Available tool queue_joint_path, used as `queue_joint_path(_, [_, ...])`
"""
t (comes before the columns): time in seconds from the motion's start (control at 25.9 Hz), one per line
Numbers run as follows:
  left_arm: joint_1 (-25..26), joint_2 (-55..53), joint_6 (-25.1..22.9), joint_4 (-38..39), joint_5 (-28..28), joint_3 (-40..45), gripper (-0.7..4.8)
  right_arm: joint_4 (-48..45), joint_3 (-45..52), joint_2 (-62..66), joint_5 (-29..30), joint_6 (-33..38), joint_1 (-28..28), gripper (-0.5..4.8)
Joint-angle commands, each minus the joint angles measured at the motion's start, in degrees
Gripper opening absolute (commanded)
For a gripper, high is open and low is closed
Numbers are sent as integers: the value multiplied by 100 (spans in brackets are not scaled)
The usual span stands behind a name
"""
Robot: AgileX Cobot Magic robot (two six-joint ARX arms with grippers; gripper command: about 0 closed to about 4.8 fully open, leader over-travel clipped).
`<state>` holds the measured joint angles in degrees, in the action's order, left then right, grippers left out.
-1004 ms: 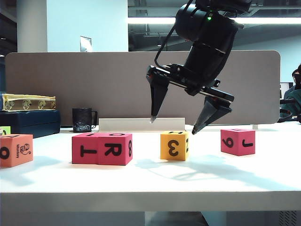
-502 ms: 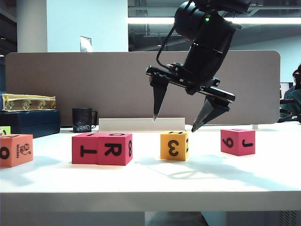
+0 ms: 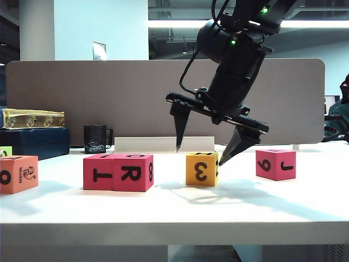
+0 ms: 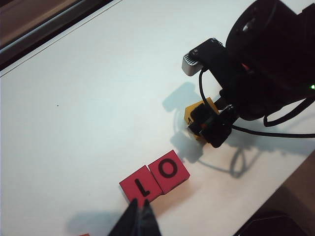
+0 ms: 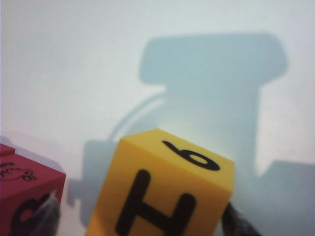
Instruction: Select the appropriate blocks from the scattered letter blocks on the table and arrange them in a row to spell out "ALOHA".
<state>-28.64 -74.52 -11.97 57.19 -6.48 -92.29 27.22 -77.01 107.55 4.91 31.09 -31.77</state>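
Far left on the smooth white table (image 3: pixel 174 210), an orange foam cube (image 3: pixel 18 173) sits half out of frame, a small monkey picture on its face, with a sliver of lime-green block (image 3: pixel 5 150) behind it. Next along, two crimson cubes stand touching, side by side: the one showing T (image 3: pixel 98 172) and the one showing R (image 3: pixel 133 172); from the left wrist view their tops read L (image 4: pixel 141 185) and O (image 4: pixel 169 170). The left gripper (image 4: pixel 138 221) hovers high above the table, its dark fingers pressed together, nothing between them. Behind, a dark mug (image 3: pixel 96 139) stands against the taupe divider panel (image 3: pixel 109 98); what it holds cannot be seen.

Centre now: the yellow cube (image 3: pixel 202 168), matte, square-edged, shows a 3 to the front and an H on top. The right gripper (image 3: pixel 198 154) straddles it, pointed black fingers spread wide, one tip each side, not yet clamped. Far right, another crimson cube (image 3: pixel 276 164) stands well apart, showing 9 and J.
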Motion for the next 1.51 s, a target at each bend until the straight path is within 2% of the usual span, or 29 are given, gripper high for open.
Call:
queue_joint_path(0.04, [-2,28,-7,-72,-26,-24,-6,-50,-35,-28,-31,42,-15,386])
queue_joint_path(0.23, [-2,28,-4,-68,-24,-24,-6,-52,-35,-28,-31,39,-17,360])
queue_joint_path(0.35, [-2,28,-4,-52,-26,-24,-6,-46,-35,-28,-4,33,-48,323])
queue_joint_path(0.5, [-2,28,-4,0,-24,-24,-6,-22,-35,-28,24,17,-81,319])
queue_joint_path(0.58, [-2,37,-4,61,-24,-24,-6,13,-33,2,68,17,-81,291])
queue_joint_path(0.7, [-2,90,-4,63,-24,-24,-6,42,-33,7,260,17,-101,291])
queue_joint_path(1.04, [-2,170,-4,129,-22,-26,-6,-4,-35,7,267,-111,-496,292])
queue_joint_path(1.51, [-2,170,-2,197,-22,-26,-6,-20,-37,7,446,-107,-577,295])
